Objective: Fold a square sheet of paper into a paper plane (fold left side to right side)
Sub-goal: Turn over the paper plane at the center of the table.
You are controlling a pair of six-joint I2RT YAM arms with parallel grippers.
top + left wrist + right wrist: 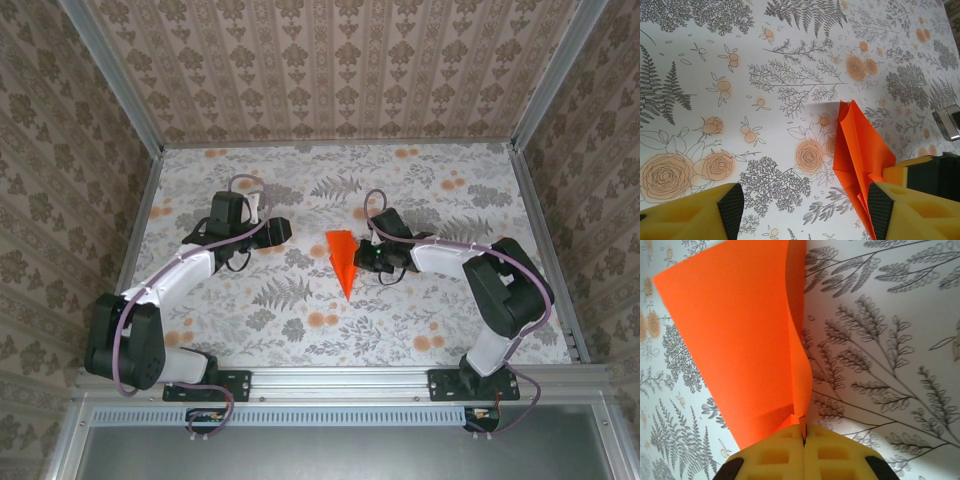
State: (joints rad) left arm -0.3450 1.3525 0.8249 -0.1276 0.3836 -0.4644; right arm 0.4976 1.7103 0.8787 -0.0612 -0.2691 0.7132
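On floral table (420, 330): right claw (802, 432) pinching paper plane (341, 258) edge; left claw (800, 202) spread nearby.

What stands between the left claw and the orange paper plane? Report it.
Nothing visible. Printed tabletop alone separates the open left claw from the paper plane; the right claw pinches it from the opposite side.

Floral-print table (300, 330) with orange paper plane (342, 258)
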